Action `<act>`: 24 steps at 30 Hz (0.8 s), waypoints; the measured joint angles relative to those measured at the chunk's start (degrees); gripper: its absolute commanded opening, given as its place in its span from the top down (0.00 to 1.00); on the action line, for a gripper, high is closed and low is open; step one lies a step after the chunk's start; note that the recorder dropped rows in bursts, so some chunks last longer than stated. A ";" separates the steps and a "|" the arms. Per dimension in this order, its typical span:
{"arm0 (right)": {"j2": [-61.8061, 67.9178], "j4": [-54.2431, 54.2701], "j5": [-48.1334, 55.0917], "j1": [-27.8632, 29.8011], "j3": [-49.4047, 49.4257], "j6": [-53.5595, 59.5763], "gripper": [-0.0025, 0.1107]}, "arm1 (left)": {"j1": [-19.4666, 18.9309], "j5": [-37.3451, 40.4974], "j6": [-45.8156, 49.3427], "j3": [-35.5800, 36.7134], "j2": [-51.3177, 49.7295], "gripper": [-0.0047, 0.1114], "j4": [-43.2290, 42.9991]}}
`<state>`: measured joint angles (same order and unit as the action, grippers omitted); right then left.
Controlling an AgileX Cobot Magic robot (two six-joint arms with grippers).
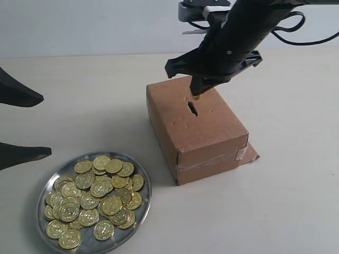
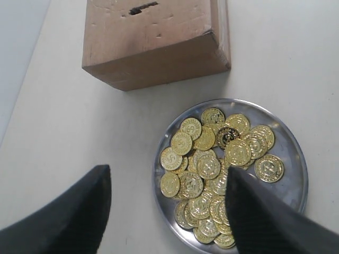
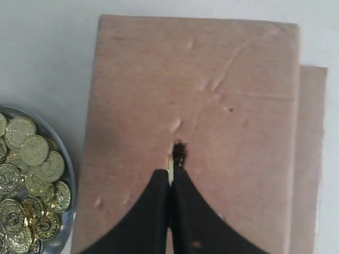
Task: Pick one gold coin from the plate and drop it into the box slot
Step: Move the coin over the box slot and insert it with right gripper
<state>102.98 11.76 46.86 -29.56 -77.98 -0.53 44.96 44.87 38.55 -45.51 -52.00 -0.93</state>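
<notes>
In the upper middle of the exterior frame, a gold coin [image 1: 196, 97] is pinched edge-on by the closed right gripper [image 1: 197, 91], just above the box slot [image 1: 192, 108]. The drop is judged in hand: the coin must be lined up with the narrow, rough-edged cut, then released. Bare top of the box [image 1: 212, 132] is seen around it. At lower left, near the plate [image 1: 145, 182], the left gripper [image 1: 46, 125] is held wide open, empty.

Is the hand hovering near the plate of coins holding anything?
No, the left hand is wide open, its two dark fingers spread apart with only the plate and bare table between them.
</notes>
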 measured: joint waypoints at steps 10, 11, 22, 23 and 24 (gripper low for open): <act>3.30 -3.10 0.00 -1.42 -1.96 -3.86 0.98 | 0.00 0.00 0.00 0.00 0.00 0.44 0.00; 3.30 -3.10 0.00 -1.42 -1.96 -3.87 0.98 | 0.00 0.00 0.00 0.00 0.00 0.44 0.00; 5.21 -3.10 1.00 -1.42 -2.01 -4.14 0.98 | 0.00 0.00 0.00 0.00 0.00 0.44 0.00; 5.21 -3.10 1.00 -1.42 -2.01 -4.14 0.98 | 0.00 0.00 0.00 0.00 0.00 0.44 0.00; 5.21 -3.10 1.00 -1.42 -2.01 -4.14 0.98 | 0.00 0.00 0.00 0.00 0.00 0.44 0.00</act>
<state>108.19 8.66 47.86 -30.98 -79.99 -4.67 44.96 44.87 38.55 -45.51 -52.00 -0.93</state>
